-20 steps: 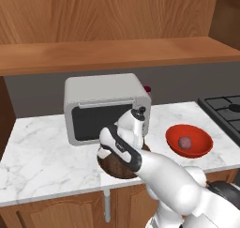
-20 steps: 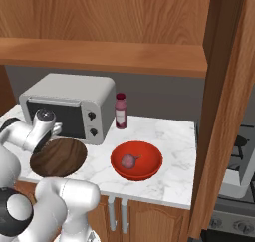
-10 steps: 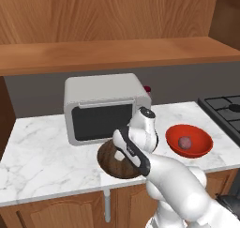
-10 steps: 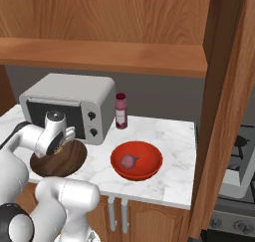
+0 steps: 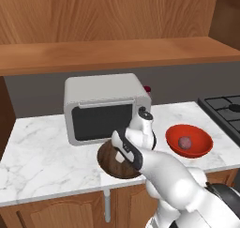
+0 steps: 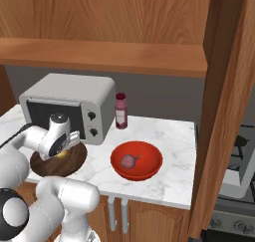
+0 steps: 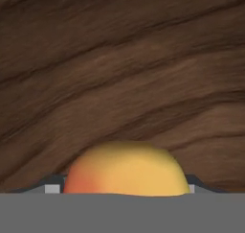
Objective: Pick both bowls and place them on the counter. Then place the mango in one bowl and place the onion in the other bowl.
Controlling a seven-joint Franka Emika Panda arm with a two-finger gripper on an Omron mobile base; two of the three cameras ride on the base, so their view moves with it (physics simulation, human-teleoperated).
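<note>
The dark brown wood-grained bowl (image 5: 108, 160) (image 6: 74, 161) sits on the white marble counter (image 5: 42, 156) in front of the microwave. My gripper (image 6: 63, 150) (image 7: 123, 189) reaches down into it, shut on the orange-yellow mango (image 7: 125, 169) (image 6: 60, 155), which spans the gap between both fingertips. The bowl's wood grain (image 7: 119, 74) lies close behind the fruit. In the left base view my own hand hides the mango. To the right, on the counter (image 6: 174, 141), stands the glossy red bowl (image 5: 201, 145) (image 6: 149, 164) with the purplish-red onion (image 5: 185, 141) (image 6: 129, 160) lying in it.
A silver microwave (image 5: 103, 107) (image 6: 69, 104) stands just behind the brown bowl. A small dark red bottle (image 6: 120, 111) is beside it. A wooden shelf (image 5: 117, 53) hangs above, a stove (image 5: 225, 105) lies far right, and a tall wooden panel (image 6: 224, 111) bounds the counter.
My hand has swung right and dipped lower over the brown bowl, with the mango still between the fingers. Both bowls and the onion have stayed put.
</note>
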